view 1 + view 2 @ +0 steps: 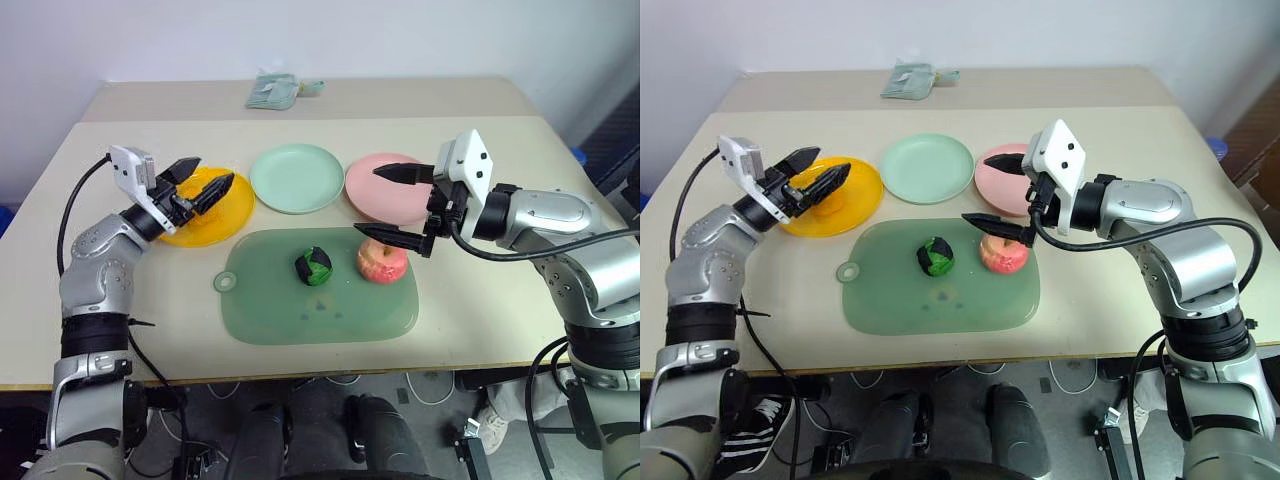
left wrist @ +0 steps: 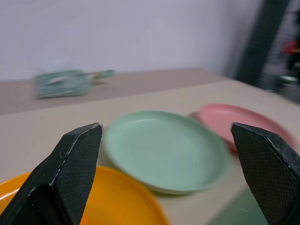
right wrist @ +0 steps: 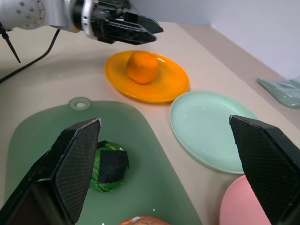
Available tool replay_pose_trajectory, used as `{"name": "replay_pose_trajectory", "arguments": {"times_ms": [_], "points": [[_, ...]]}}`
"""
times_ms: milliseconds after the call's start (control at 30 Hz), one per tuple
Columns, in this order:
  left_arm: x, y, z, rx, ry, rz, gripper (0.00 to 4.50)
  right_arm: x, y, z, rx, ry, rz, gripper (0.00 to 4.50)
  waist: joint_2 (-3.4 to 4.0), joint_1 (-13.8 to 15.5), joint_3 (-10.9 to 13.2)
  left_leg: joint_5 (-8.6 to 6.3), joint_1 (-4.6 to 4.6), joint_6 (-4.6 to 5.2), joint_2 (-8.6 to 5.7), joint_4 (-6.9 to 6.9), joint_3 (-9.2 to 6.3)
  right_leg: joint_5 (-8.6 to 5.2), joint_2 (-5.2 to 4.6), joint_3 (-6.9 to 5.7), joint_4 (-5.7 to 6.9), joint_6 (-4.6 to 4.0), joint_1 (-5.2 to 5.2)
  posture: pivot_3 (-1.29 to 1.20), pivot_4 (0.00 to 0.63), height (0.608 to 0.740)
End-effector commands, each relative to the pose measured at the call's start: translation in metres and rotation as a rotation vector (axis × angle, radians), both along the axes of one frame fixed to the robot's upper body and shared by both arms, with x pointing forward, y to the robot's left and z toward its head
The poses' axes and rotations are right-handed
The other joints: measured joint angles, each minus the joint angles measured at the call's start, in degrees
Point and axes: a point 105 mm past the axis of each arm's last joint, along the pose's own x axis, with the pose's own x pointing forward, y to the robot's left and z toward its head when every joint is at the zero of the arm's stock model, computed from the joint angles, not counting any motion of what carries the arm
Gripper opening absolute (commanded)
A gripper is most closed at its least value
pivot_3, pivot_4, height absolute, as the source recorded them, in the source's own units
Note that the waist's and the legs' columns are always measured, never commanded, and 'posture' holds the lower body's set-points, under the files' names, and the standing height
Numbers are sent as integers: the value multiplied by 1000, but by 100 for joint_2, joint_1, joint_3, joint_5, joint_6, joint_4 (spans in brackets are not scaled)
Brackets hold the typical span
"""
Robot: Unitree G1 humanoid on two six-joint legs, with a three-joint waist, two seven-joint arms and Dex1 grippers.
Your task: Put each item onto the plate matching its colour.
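The mint green plate [image 1: 296, 178] is bare, so a gripper can come straight down onto it. The left gripper [image 1: 207, 186] hangs open over the yellow-orange plate [image 1: 222, 218], blocking the way down to the orange fruit [image 3: 143, 67]. The right gripper [image 1: 393, 205] hangs open over the red-pink apple [image 1: 382, 262], while the green-and-black lump [image 1: 313, 266] on the green mat [image 1: 290, 315] has open room above.

Orange fruit [image 3: 143, 67] sat on yellow-orange plate [image 3: 165, 89]. Mint green plate [image 1: 297, 178], pink plate [image 1: 383, 192]. Lump [image 1: 313, 266] was dark green with black patches; apple [image 1: 383, 262] red-pink, paler on top. Mat [image 1: 300, 310] was translucent green. Folded cloth [image 1: 273, 90] pale green. Table [image 1: 470, 300] beige. Gripper fingers [image 2: 75, 168] black, textured.
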Motion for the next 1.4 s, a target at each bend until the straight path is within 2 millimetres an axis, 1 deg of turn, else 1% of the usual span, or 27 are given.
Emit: {"name": "replay_pose_trajectory", "arguments": {"times_ms": [33,133,233,333,433,467,600,633,667,733,833,967,1033,1100,1167,1333,1367,1400], "points": [[-24,-20,1,87,8,-201,4461,-6,1,16,11,-52,21,4500,0,2,0,0,0,0,0,0,0,0,1,0,0,0,0,0,150,734],[-40,-31,-13,151,119,-355,4461,-7,2,15,3,-44,26,4500,0,7,0,0,0,0,0,0,0,-1,9,0,0,-1,0,0,150,734],[-45,-36,-16,212,127,-402,4461,-10,4,13,-6,-33,34,4500,0,16,0,0,0,0,0,1,0,-1,12,-1,-1,-2,1,0,150,734],[-56,-29,-12,271,130,-470,4461,-11,5,8,-23,-2,32,4500,1,-1,0,0,0,0,-1,0,0,-1,14,0,-2,-2,0,0,150,734],[-62,-17,-7,335,94,-476,4461,-13,15,1,-20,52,46,4500,3,-29,1,0,-3,0,4,-3,2,-2,20,2,-1,-4,-8,0,150,734],[-63,-13,-7,336,114,-476,4461,-13,16,0,-27,66,42,4500,4,-21,1,0,-2,0,4,-3,2,-3,21,1,1,-4,-8,0,150,734],[-69,-7,-2,342,108,-483,4461,2,24,-2,-53,99,-11,4500,5,-20,2,1,-5,0,4,-2,8,-10,19,7,4,-17,-15,0,150,734],[-69,-6,0,352,93,-476,4461,6,29,-3,-62,104,-20,4500,5,-17,2,1,-5,0,4,-2,8,-10,20,7,4,-18,-16,0,150,734],[-70,-6,1,352,97,-474,4461,7,41,-3,-77,106,-1,4500,5,-18,2,1,-6,0,4,-2,7,-10,19,7,3,-17,-16,0,150,734],[-69,-7,2,363,84,-459,4461,4,59,-9,-146,87,55,4500,5,-19,2,1,-9,0,4,-2,7,-6,20,7,3,-10,-19,0,150,734],[-71,-10,3,359,84,-457,4461,3,71,-12,-162,106,103,4500,5,-6,2,0,-14,0,4,-3,5,-3,21,5,3,-5,-25,0,150,734],[-73,-12,9,342,76,-437,4461,3,74,-14,-162,119,122,4500,4,11,2,0,-20,0,-3,-1,5,-2,13,3,-1,-2,-24,0,150,734],[-77,-8,5,344,87,-435,4461,5,77,-17,-179,112,122,4500,4,-5,1,0,-20,0,-4,0,7,-2,11,5,-2,-1,-24,0,150,734],[-78,-4,2,341,89,-420,4461,7,81,-14,-158,104,122,4500,4,-27,2,0,-18,0,-1,-1,7,-2,15,5,1,-1,-26,0,150,734],[-77,-2,4,322,91,-411,4461,11,80,-12,-148,99,111,4500,4,-30,2,1,-16,0,5,-1,5,-2,24,4,8,-3,-29,0,150,734],[-77,0,1,327,87,-414,4461,9,80,-21,-161,133,113,4500,4,-14,2,2,-16,-2,4,-1,3,-2,24,3,11,-3,-29,0,150,734],[-77,0,1,319,87,-415,4461,8,82,-25,-172,140,118,4500,4,-12,1,2,-16,-2,2,-1,5,-2,20,3,10,-3,-29,0,150,734],[-77,1,0,317,90,-419,4461,8,84,-33,-210,140,115,4500,4,-11,1,2,-17,-2,1,-1,6,-2,19,3,8,-3,-28,0,150,734]]}}
